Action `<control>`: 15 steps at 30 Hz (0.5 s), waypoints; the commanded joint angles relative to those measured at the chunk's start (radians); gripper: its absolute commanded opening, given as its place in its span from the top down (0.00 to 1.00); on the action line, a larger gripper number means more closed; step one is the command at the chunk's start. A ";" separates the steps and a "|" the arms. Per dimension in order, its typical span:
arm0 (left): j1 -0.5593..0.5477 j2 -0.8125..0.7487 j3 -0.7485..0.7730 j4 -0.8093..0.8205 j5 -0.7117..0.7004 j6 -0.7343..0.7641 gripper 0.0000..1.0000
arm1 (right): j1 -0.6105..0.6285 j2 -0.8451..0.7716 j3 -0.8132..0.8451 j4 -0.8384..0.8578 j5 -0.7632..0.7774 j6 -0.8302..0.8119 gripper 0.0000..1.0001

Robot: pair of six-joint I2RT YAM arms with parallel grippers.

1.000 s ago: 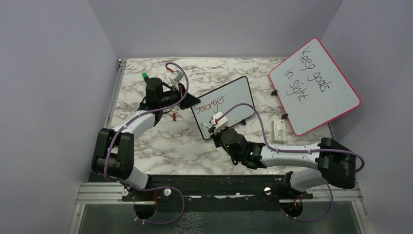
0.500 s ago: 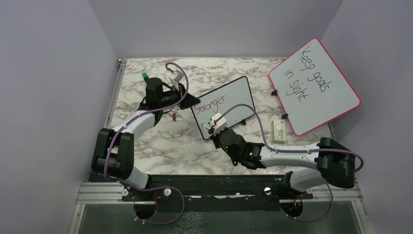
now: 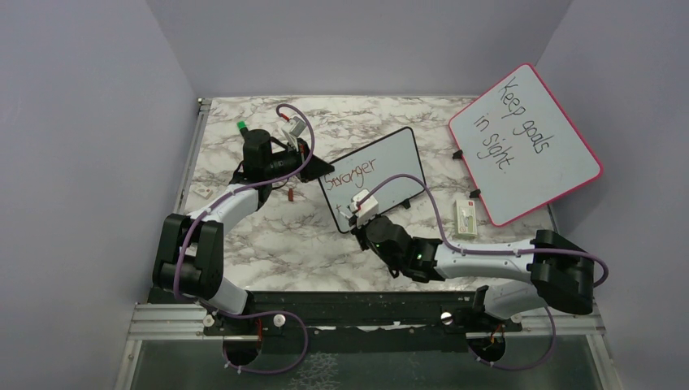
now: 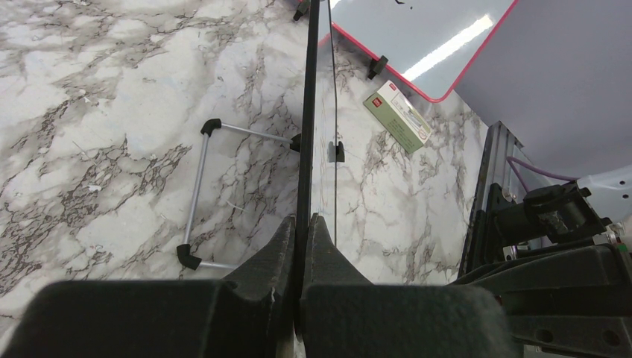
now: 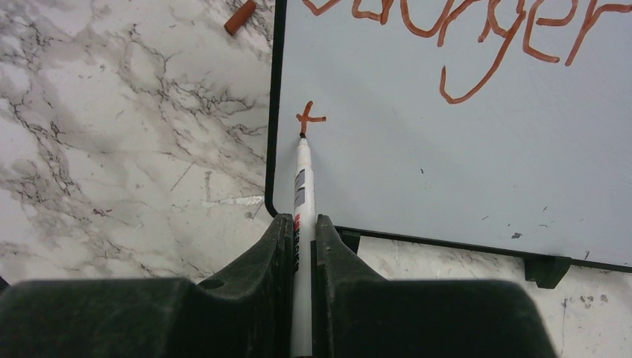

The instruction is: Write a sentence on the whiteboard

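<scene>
My left gripper (image 4: pixel 304 227) is clamped tight on the black edge of the whiteboard (image 5: pixel 447 171). My right gripper (image 5: pixel 302 224) pinches a white marker (image 5: pixel 301 175), whose tip touches a small "t" beneath "Stronger" in the sentence (image 3: pixel 351 174), near the board's corner.

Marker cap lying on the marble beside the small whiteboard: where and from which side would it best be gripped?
Grip the marker cap mid-length, from straight above, jaws closing across its round sides. It lies flat on the marble table, a short cylinder clear of the whiteboard frame, so both long sides look free.
</scene>
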 commanded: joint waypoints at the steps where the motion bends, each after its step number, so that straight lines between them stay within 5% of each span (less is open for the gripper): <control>1: -0.004 0.032 -0.014 -0.103 -0.087 0.042 1.00 | 0.002 -0.016 -0.012 -0.054 -0.019 0.018 0.99; 15: -0.004 0.030 -0.014 -0.103 -0.086 0.041 1.00 | 0.002 -0.052 -0.033 -0.042 0.085 0.002 0.99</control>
